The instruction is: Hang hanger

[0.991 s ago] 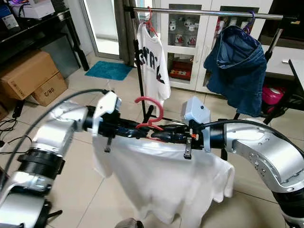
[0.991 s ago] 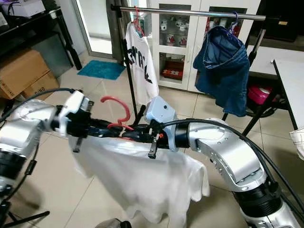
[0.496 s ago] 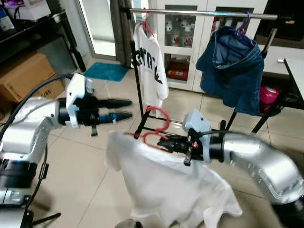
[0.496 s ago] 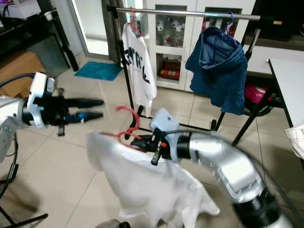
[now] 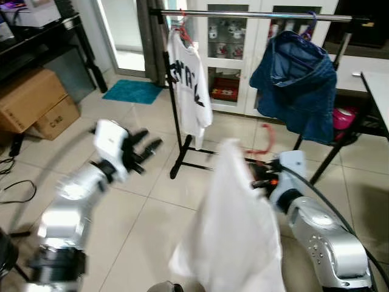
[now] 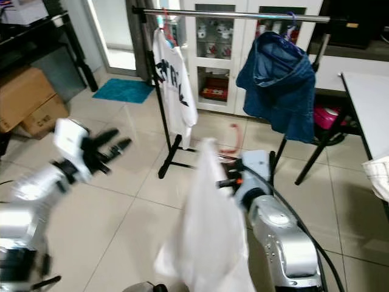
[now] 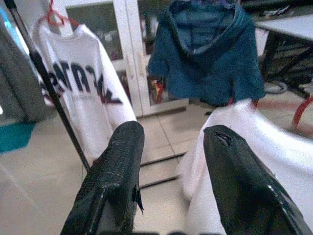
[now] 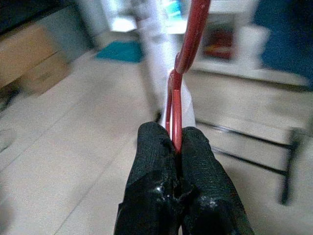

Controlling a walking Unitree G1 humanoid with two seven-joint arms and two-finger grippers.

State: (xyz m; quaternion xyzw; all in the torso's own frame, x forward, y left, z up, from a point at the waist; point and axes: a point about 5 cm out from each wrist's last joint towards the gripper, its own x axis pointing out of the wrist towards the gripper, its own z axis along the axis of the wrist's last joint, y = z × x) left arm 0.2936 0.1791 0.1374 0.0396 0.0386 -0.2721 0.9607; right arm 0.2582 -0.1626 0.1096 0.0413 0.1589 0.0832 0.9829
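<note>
A red hanger (image 5: 265, 141) carries a plain white shirt (image 5: 238, 231) that hangs straight down in front of me. My right gripper (image 5: 260, 177) is shut on the hanger's neck; in the right wrist view the fingertips (image 8: 152, 147) pinch the red hanger (image 8: 179, 93). The hook points up, below the clothes rail (image 5: 255, 13), between a printed white T-shirt (image 5: 189, 85) and a blue denim garment (image 5: 295, 79). My left gripper (image 5: 144, 152) is open, off to the left and apart from the shirt. Its fingers (image 7: 120, 171) frame the rack in the left wrist view.
The rack's black foot (image 5: 182, 164) stands on the tiled floor. Cardboard boxes (image 5: 36, 100) and a dark shelf stand at the left, with a teal mat (image 5: 135, 91) by the door. A white table edge (image 5: 378, 85) is at the right, with a glass-door cabinet (image 5: 234, 55) behind the rack.
The left gripper let go of the shirt and drew back to the left. The right gripper carried hanger and shirt rightward toward the rack, and the shirt now hangs straight down.
</note>
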